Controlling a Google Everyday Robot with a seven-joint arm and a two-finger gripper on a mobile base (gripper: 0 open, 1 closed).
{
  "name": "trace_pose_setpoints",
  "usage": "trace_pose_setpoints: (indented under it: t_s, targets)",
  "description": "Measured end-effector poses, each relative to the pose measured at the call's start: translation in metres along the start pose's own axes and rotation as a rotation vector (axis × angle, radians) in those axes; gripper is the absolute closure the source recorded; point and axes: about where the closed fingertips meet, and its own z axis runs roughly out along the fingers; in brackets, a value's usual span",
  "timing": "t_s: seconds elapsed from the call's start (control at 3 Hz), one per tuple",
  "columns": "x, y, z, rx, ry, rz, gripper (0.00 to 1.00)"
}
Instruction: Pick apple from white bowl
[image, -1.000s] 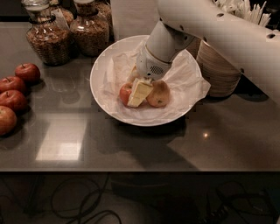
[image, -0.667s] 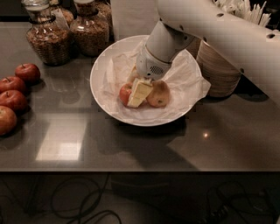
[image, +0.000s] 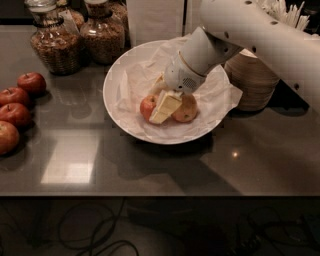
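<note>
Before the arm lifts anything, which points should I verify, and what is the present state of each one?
1. The end effector is down inside the white bowl: ok.
2. It is on the red apple and not on the paler apple: cannot tell, because it sits between the two.
3. It has a firm hold on the red apple: cannot tell.
4. The paper lining is not caught by the end effector: cannot tell.
5. The jars stand away from the arm: ok.
6. The stacked bowls are away from the arm: not ok, since the arm passes just above them.
</note>
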Motion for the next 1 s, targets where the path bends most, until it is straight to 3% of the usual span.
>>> trace_pose_setpoints:
  t_s: [0.67,1.0]
  targets:
    - [0.003,0.009,-0.047,0.041,-0.247,-0.015,1.00]
    - [-0.019,0.007,-0.080,0.061,-0.307,-0.063,1.00]
